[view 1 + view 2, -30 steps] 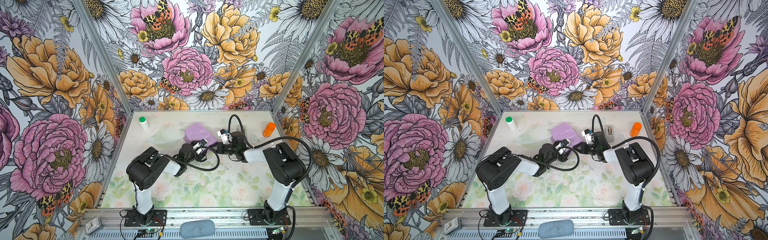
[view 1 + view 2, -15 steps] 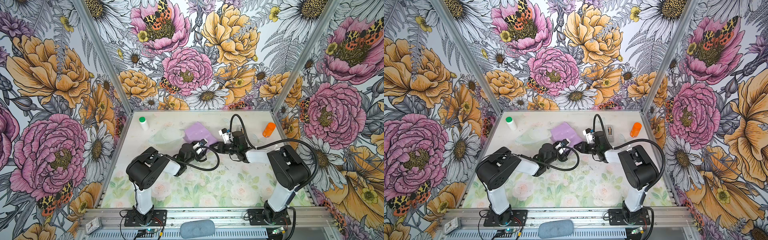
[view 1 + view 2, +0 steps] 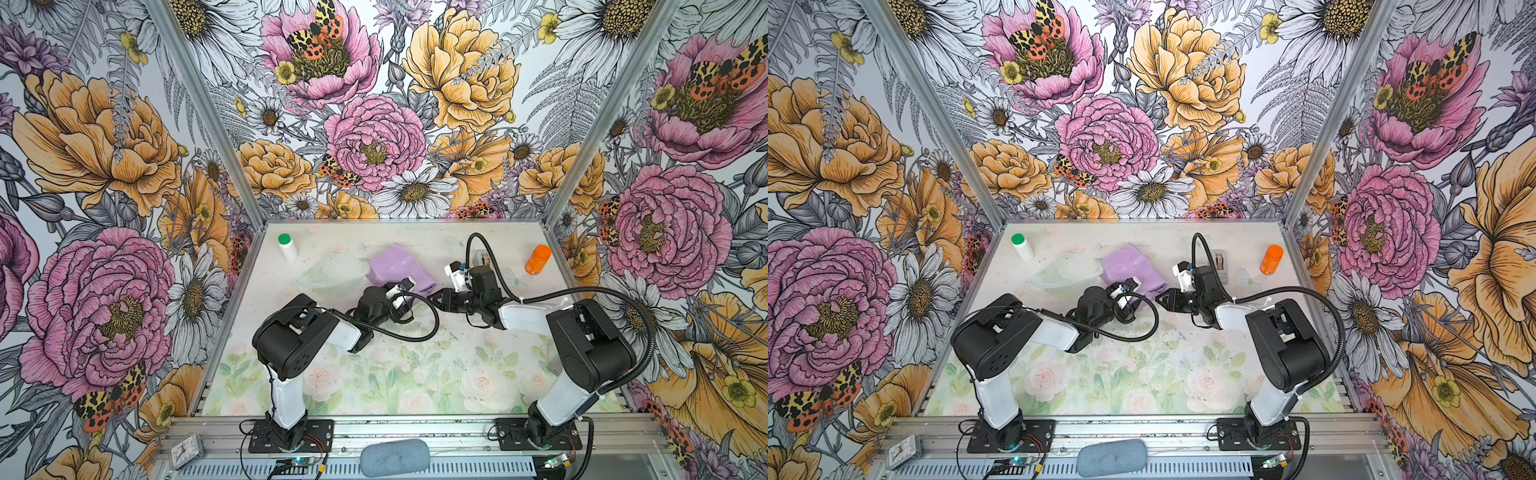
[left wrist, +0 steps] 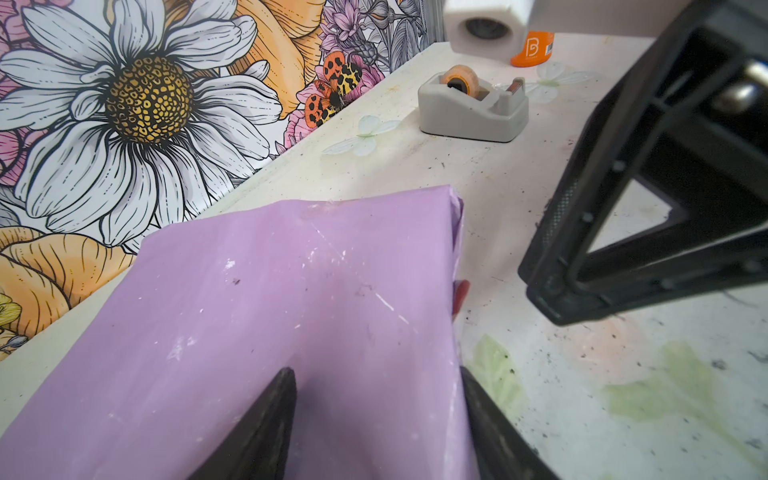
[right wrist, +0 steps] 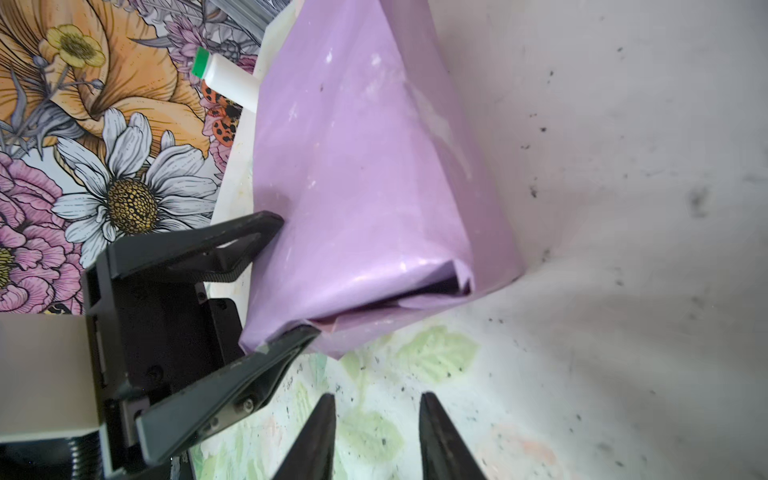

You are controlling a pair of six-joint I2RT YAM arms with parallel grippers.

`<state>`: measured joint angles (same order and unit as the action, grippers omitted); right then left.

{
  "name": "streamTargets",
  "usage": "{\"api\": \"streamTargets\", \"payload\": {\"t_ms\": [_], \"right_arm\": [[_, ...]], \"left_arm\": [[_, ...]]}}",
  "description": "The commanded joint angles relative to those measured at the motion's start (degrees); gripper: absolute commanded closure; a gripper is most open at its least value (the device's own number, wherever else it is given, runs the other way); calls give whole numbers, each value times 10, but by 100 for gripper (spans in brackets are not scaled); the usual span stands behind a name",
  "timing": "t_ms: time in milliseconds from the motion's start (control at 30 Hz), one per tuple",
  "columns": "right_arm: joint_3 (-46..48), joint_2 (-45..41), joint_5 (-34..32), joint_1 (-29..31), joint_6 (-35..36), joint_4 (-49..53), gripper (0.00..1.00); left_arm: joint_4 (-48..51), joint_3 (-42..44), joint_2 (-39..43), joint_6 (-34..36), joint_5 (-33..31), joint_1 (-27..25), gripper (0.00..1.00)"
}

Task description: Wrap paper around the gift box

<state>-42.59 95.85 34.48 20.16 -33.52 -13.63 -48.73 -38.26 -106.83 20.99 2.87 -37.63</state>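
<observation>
**Item:** the gift box, wholly hidden under the paper (image 3: 400, 267).
**Location:** back-centre of the table (image 3: 415, 374), set cornerwise to the front rail.
**Condition:** end fold (image 5: 415, 291) gaping and untaped, turned toward the right arm.
**Left gripper** (image 5: 295, 276): the nearer one. Jaws wide, astride the parcel's near corner, both fingertips against the paper. Whether they squeeze, cannot tell.
**Right gripper** (image 5: 378, 397): just short of the parcel. Jaws partly open and empty, with the gaping fold straight ahead.
**Judgement:** closing that fold falls to the right arm, the left bracing.
**Nearby:** tape dispenser (image 4: 473, 110), behind the right wrist toward the back wall, apart from the parcel.
</observation>
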Motion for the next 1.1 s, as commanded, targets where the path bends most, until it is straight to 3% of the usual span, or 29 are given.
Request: {"api": "streamTargets", "payload": {"t_ms": [0,233,433,1067], "right_arm": [[13,-41,-26,-3,29,17,66],[22,-53,-13,18,34,0,83],[1,-7,-13,30,13,-53,89],[-64,84,2,35,-8,-125,93]], "left_arm": [[116,19,-30,-28,8,7,41],[116,15,-33,-31,11,6,41],[116,15,-33,-32,12,6,41],[116,16,-32,-32,15,6,41]]}}
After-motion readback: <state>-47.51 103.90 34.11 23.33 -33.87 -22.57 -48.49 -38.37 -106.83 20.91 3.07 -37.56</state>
